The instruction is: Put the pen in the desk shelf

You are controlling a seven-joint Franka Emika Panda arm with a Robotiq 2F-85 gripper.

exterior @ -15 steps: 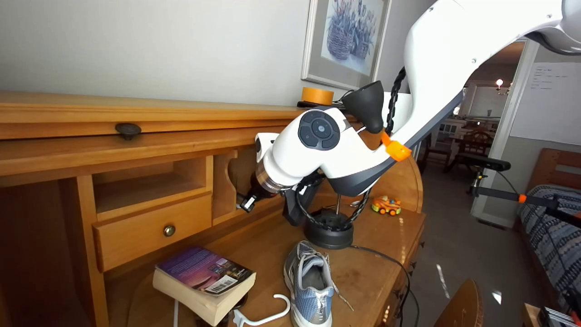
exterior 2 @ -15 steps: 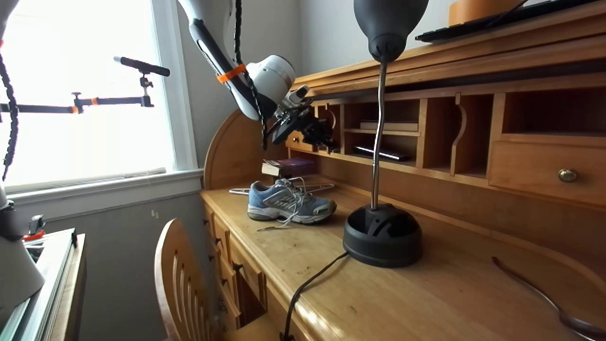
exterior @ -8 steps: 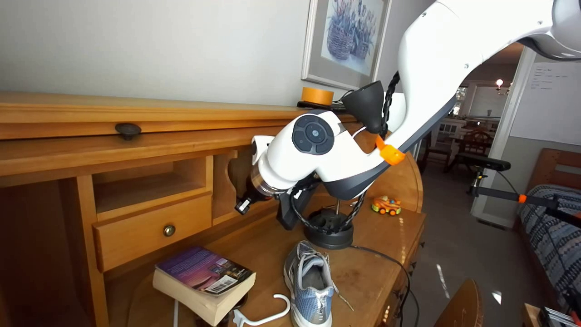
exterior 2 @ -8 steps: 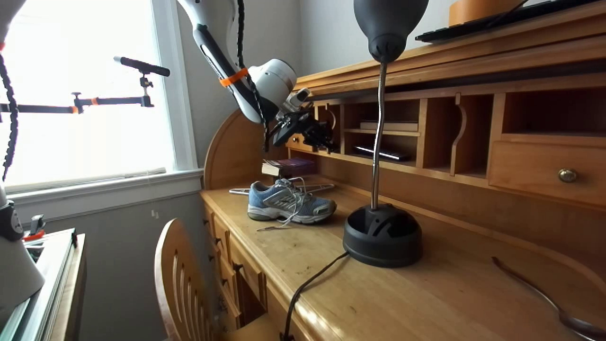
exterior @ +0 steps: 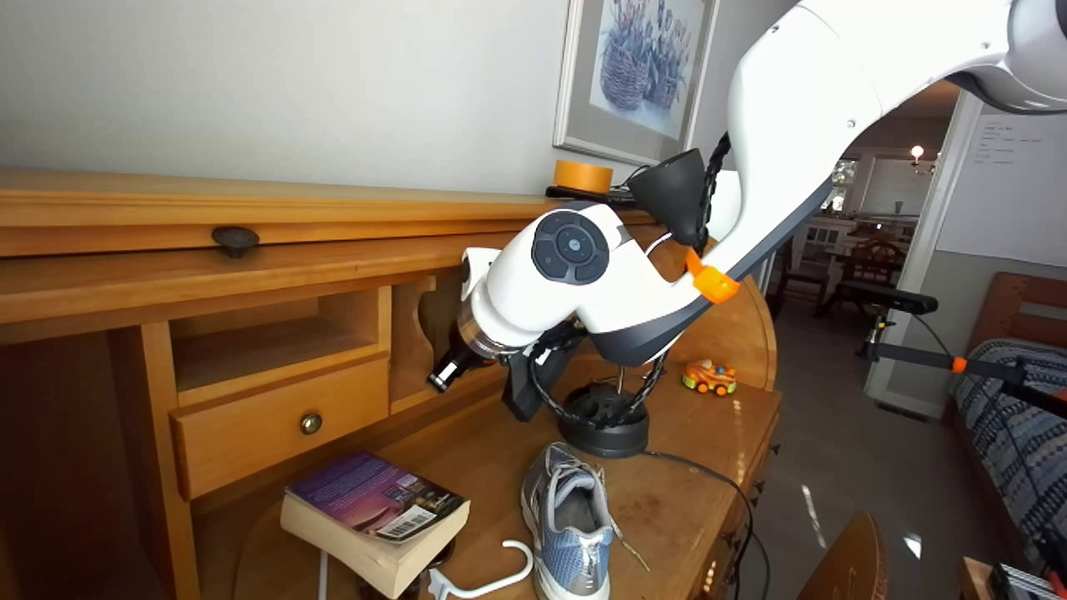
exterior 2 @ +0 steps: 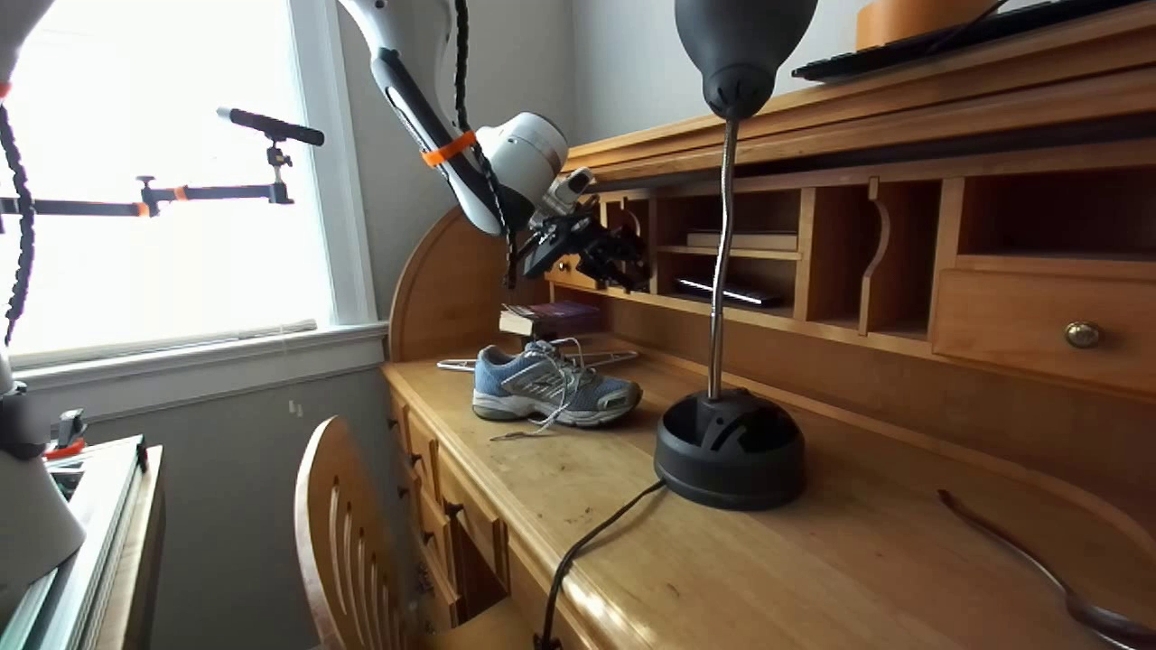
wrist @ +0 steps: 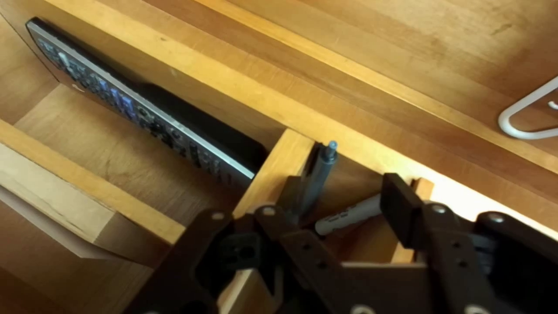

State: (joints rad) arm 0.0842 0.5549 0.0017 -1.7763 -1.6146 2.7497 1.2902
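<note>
The pen point(wrist: 316, 183), dark grey with a bluish tip, leans in a narrow slot beside a vertical divider point(wrist: 279, 161). It lies between my finger pads, close to the left one; touching cannot be told. A pale marker point(wrist: 348, 216) lies deeper in that slot. My gripper point(wrist: 346, 200) is open, with a wide gap from the pen to the right pad. In both exterior views the gripper point(exterior: 442, 377) is at the cubbies, fingertips small and dark point(exterior 2: 637, 266). The desk shelf, split by a thin horizontal board point(exterior 2: 768, 255), is just beside the slot; its board shows in the wrist view point(wrist: 87, 178).
A remote point(wrist: 144, 107) leans in the lower half of the shelf. A black lamp point(exterior 2: 730, 460) stands on the desk before the cubbies. A shoe point(exterior: 571, 525), a thick book point(exterior: 379, 508) and a white hanger point(exterior: 527, 562) lie below the arm. A drawer point(exterior: 283, 421) is nearby.
The gripper and arm have moved slightly down and to the left in an exterior view, with very little motion in the last half second. Whether the fingers opened is too small to tell.
</note>
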